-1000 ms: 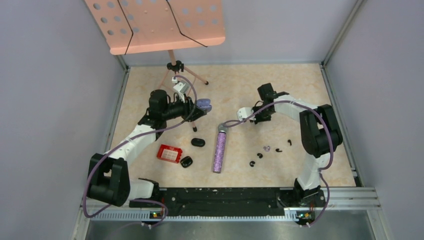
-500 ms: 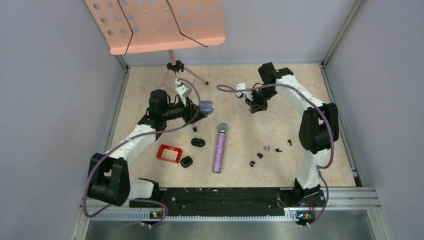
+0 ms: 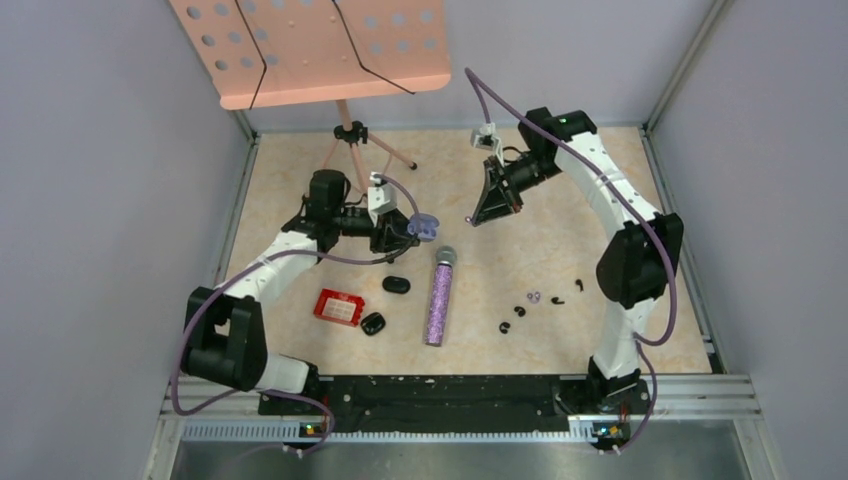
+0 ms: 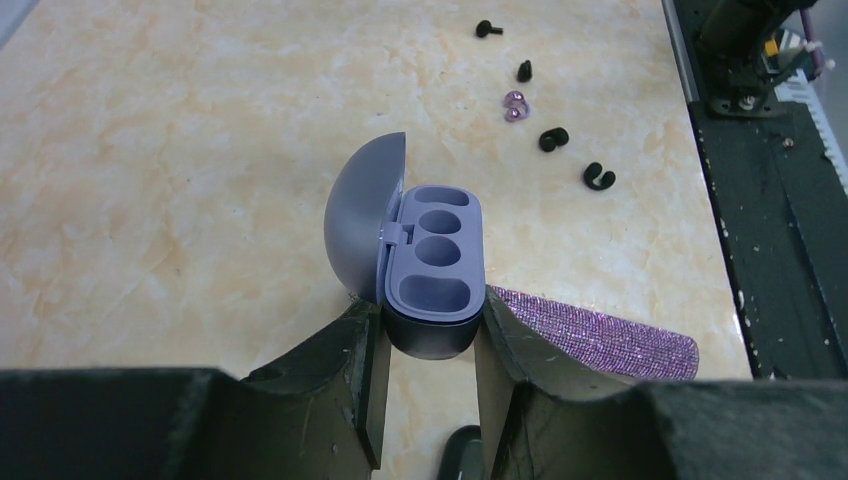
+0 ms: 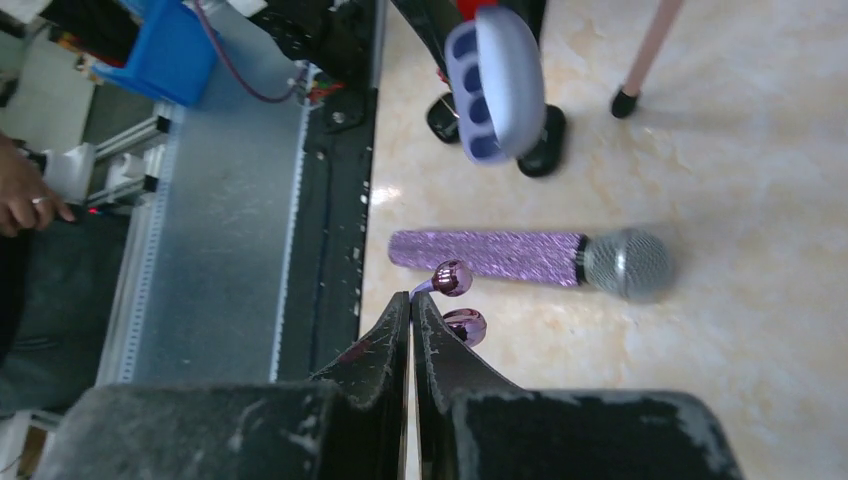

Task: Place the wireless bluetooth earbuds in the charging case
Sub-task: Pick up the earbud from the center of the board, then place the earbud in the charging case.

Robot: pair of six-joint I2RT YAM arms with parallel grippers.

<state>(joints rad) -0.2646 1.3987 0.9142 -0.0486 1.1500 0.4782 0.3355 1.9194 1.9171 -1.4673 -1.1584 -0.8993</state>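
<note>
My left gripper [image 3: 405, 228] [image 4: 428, 320] is shut on the base of a pale purple charging case [image 3: 421, 226] [image 4: 432, 270], held above the table with its lid open and its sockets empty. My right gripper [image 3: 473, 217] [image 5: 411, 297] hangs in the air right of the case, shut on the stem of a purple earbud [image 5: 452, 277]. A second purple earbud [image 3: 533, 297] [image 4: 515, 105] [image 5: 465, 325] lies on the table. Several black earbuds [image 3: 519, 311] [image 4: 552, 139] lie around it.
A glittery purple microphone [image 3: 438, 297] [image 5: 520, 257] lies mid-table. Left of it are a red box [image 3: 338, 307] and two closed black cases [image 3: 396, 285] [image 3: 373, 323]. A pink music stand [image 3: 310, 50] stands at the back, its tripod legs [image 3: 385, 150] on the table.
The right arm has risen and swung toward the back of the table, its gripper now pointing nearly level, to the front left. The left gripper has carried the case a little to the right.
</note>
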